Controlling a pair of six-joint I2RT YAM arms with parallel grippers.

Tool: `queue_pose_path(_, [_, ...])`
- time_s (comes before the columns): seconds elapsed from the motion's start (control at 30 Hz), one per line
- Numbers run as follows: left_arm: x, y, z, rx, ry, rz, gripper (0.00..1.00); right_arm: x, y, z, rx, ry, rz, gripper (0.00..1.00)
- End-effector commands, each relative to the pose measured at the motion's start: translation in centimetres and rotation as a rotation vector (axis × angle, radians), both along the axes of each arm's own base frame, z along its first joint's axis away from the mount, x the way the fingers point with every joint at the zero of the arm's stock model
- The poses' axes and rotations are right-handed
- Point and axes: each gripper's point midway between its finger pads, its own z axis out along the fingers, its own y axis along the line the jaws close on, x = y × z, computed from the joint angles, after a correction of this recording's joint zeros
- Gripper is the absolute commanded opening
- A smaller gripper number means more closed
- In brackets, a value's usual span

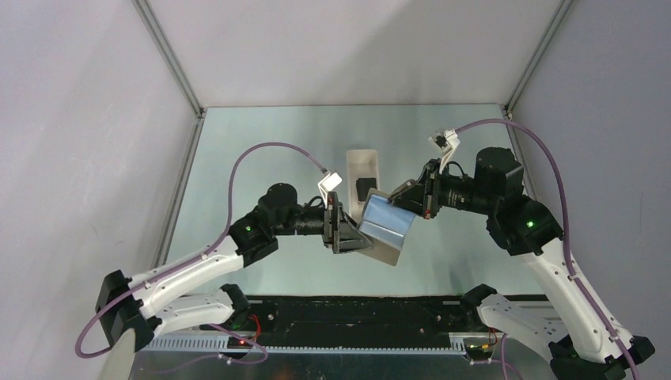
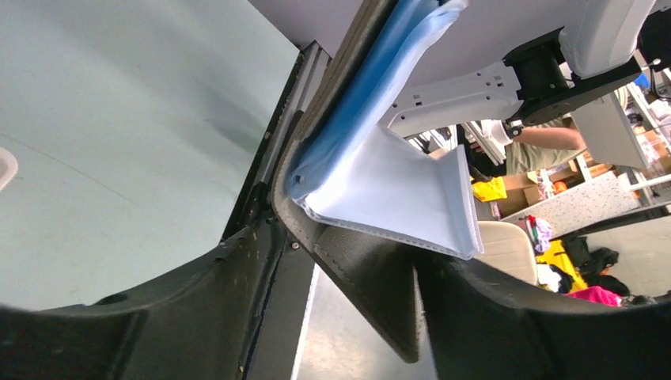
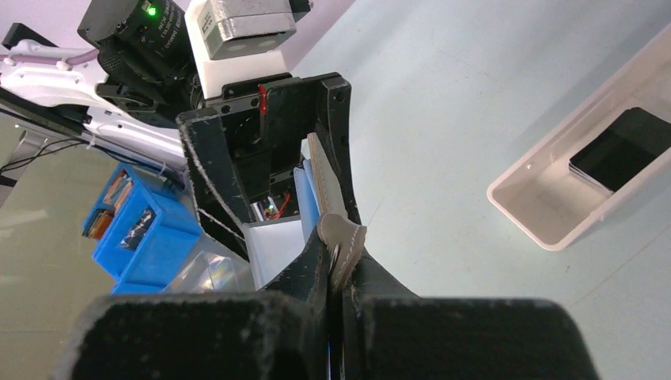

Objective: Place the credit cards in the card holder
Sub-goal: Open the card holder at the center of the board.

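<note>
The card holder hangs unfolded in the air between both arms, silvery-blue inside facing up. My right gripper is shut on its far edge, pinching the grey-brown strap tab. My left gripper stands open around the opposite edge. The grey flap lies between its wide-apart fingers, close to the right one. A black credit card lies in the white tray behind the wallet, and shows as a dark stack of cards in the right wrist view.
The long white tray sits on the pale green table at centre back. Grey enclosure walls rise on the left, right and back. A black strip runs along the near edge between the arm bases. A blue bin stands beyond the table.
</note>
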Motion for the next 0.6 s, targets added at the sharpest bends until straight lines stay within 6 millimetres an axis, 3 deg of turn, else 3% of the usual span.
queue_pose_path(0.0, [0.1, 0.2, 3.0, -0.097, -0.075, 0.020, 0.81, -0.8, 0.4, 3.0, 0.073, -0.057, 0.051, 0.00])
queue_pose_path(0.1, [-0.2, 0.8, 4.7, -0.148, -0.124, 0.029, 0.97, -0.8, 0.3, 2.8, 0.068, -0.056, 0.052, 0.00])
queue_pose_path(0.13, [0.0, 1.0, 5.0, -0.160, -0.136, 0.049, 0.98, -1.0, 0.3, 2.8, 0.070, -0.056, 0.062, 0.00])
queue_pose_path(0.3, [1.0, 2.6, 6.9, -0.225, -0.201, 0.169, 1.00, -1.3, 0.4, 2.8, 0.072, -0.057, 0.081, 0.00])
queue_pose_path(0.57, [2.7, 2.4, 6.1, -0.207, -0.180, 0.211, 1.00, -2.0, 0.5, 2.8, 0.076, -0.065, 0.125, 0.00])
